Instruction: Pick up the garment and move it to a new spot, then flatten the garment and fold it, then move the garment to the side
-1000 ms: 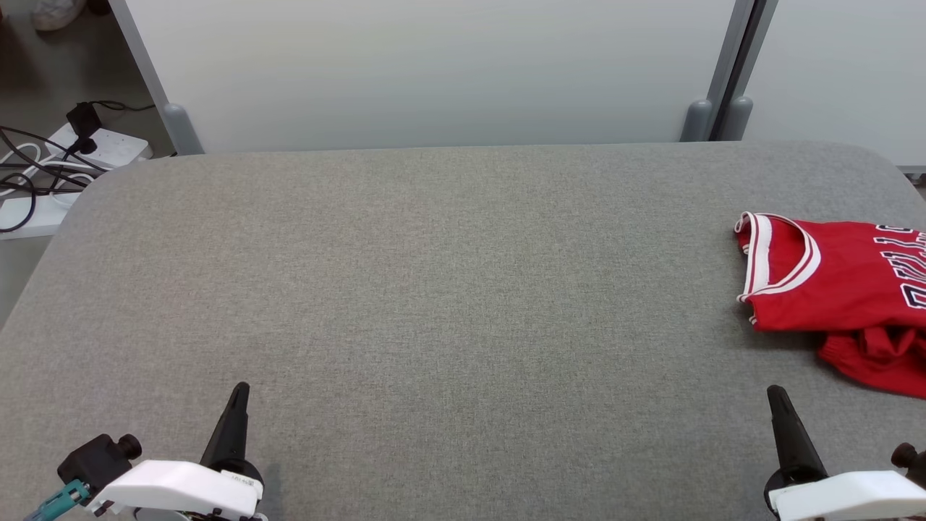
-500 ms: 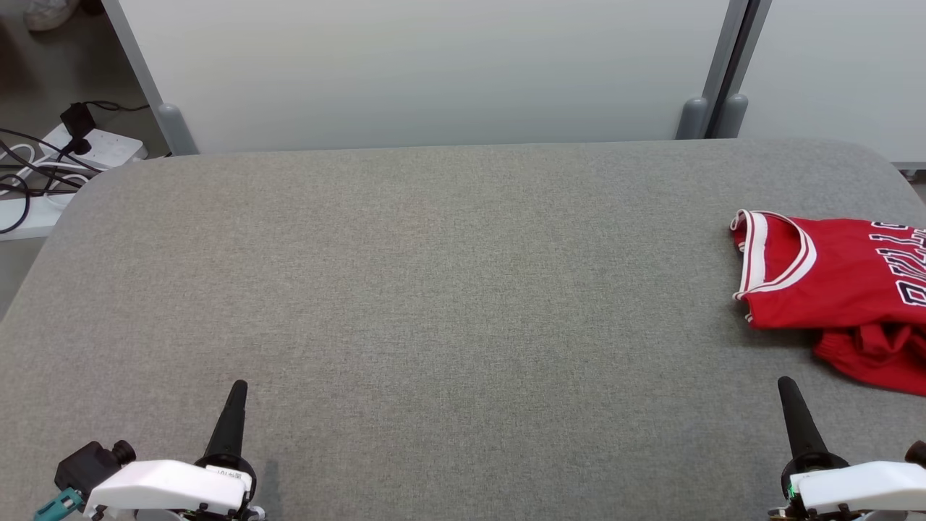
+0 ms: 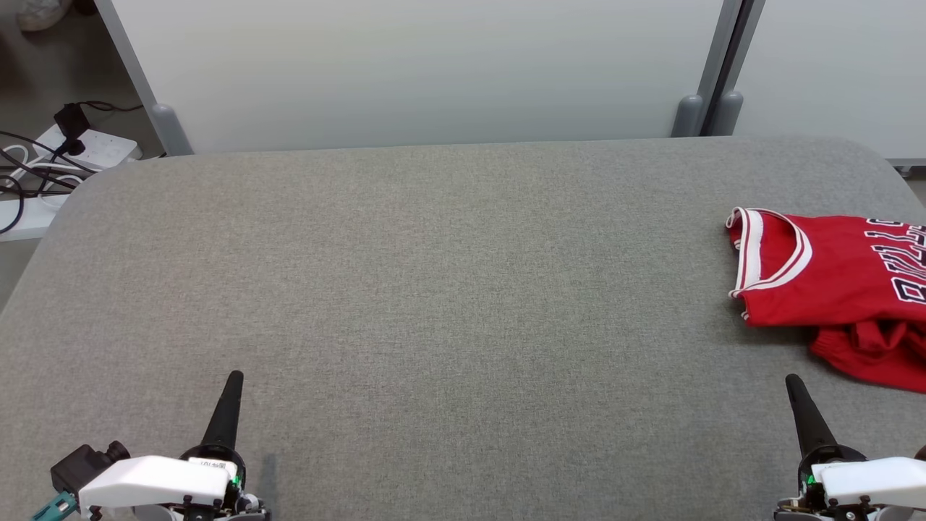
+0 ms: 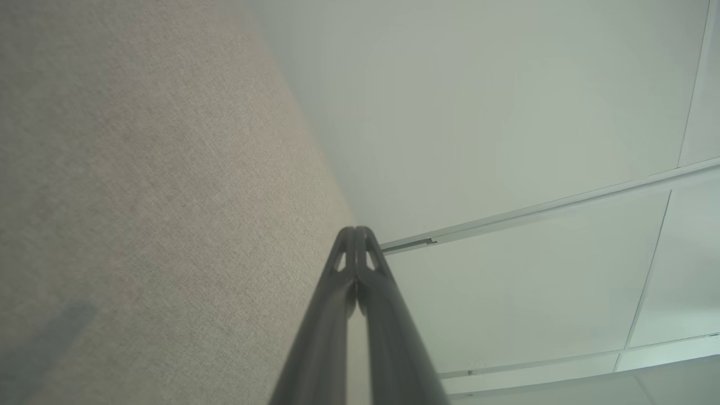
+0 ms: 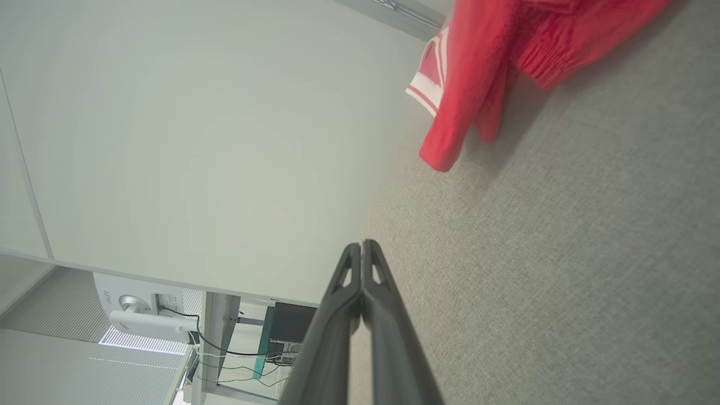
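Left claw (image 3: 234,376): at 7 o'clock in the head view, we see its two dark fingers pressed together with nothing between them; the left wrist view (image 4: 356,229) shows the same.
Right claw (image 3: 793,378): at 5 o'clock, fingers likewise pinched together and empty, pointing toward 12 o'clock; the garment lies just past it toward 1 o'clock.
Garment (image 3: 832,278): it lies at 3 o'clock on the tabletop (image 3: 434,289), running off the picture's right edge, apart from both claws.
Stage: we judge that this fits two readings. It could be a jersey dropped at the edge and waiting to be carried to the middle, or one already folded and set aside.
For folded: the upper layer lies fairly flat, with its lettering facing up.
Against folded: a rumpled lobe bulges out at its 6 o'clock edge, so we cannot call the fold neat.
Power strip (image 3: 94,148): hard white plastic on the floor at 10 o'clock, with thin black cables looping around it.
Tabletop surface: grey woven cloth with a fine grain, matte, and rounded at the corners.
Back panel (image 3: 434,65): smooth and pale, set in grey posts.
Garment fabric: red knit with white banded trim at the neck and arm opening. The right wrist view (image 5: 472,73) shows a ribbed hem and soft, limp folds.
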